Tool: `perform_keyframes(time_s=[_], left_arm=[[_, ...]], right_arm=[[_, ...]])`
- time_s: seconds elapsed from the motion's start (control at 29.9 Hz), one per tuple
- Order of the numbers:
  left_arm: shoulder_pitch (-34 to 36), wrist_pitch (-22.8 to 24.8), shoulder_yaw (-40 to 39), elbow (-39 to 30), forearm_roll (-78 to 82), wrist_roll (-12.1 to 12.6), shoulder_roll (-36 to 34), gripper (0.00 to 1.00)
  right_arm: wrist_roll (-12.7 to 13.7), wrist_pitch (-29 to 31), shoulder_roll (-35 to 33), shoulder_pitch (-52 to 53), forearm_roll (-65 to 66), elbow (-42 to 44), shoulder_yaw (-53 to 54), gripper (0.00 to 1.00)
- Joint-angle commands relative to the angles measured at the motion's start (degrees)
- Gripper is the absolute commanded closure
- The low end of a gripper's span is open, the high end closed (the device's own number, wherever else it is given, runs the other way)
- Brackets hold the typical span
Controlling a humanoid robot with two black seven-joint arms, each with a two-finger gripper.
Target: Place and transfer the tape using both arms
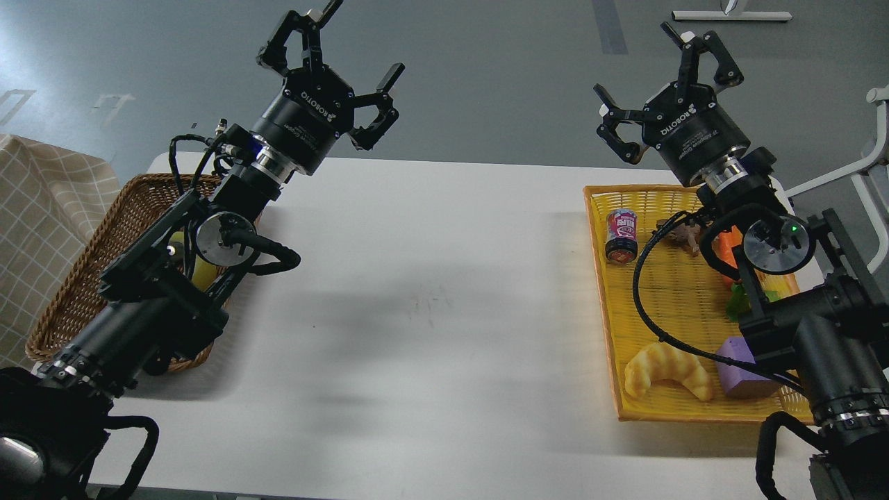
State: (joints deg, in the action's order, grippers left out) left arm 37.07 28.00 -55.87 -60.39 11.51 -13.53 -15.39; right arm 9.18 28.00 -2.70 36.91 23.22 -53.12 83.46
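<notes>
Both hands (326, 52) (660, 83) spread, above table edge (444, 163)

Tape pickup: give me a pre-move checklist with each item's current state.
1. Left gripper empty with fingers spread: ok.
2. Right gripper empty with fingers spread: ok.
3. Tape located: ok, it lies in the brown wicker basket, though only a yellow sliver shows behind the left arm.
4. Tape's orientation and a clear grasp line: cannot tell, the left arm hides most of it.
5. Left gripper positioned over the tape: not ok, it is raised well beyond the basket, above the table's far edge.
6. Middle of the white table free for a handover: ok, nothing lies there.
</notes>
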Motion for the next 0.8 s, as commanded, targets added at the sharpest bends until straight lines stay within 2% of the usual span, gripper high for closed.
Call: perform_keyframes(time_s=[0.0,0.77], left_arm=[[-0.16,0.00,-0.03,0.01,-0.17,-0.10,0.27,0.02],[-0.95,0.00,-1.18,0.62,-0.17,0.08,0.45,0.02]], right_arm=[[-0.13,0.00,0.15,-0.78,0.07,-0.84,0.04,0.00],[-0.57,0.00,2.70,-0.26,-0.10,-0.58,2.15,0.00]])
